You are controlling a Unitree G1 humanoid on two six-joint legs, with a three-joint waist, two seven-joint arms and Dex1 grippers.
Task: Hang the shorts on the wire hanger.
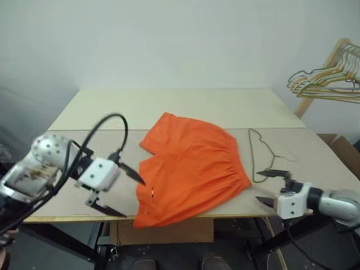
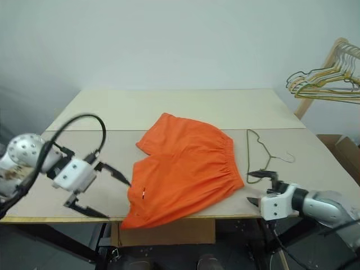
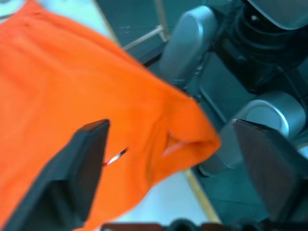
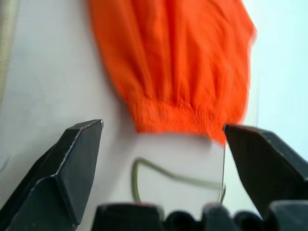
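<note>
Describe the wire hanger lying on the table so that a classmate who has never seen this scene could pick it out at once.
Start at the pale table and find the orange shorts spread across its middle. Just beside their gathered waistband, on the robot's right, lies the wire hanger, flat on the tabletop. It is one thin, dull grey-green wire, unlike the bunch of hangers hanging beyond the table's far right corner.

One pair of shorts (image 1: 191, 169), one wire hanger (image 1: 260, 154), one table (image 1: 169, 107)
</note>
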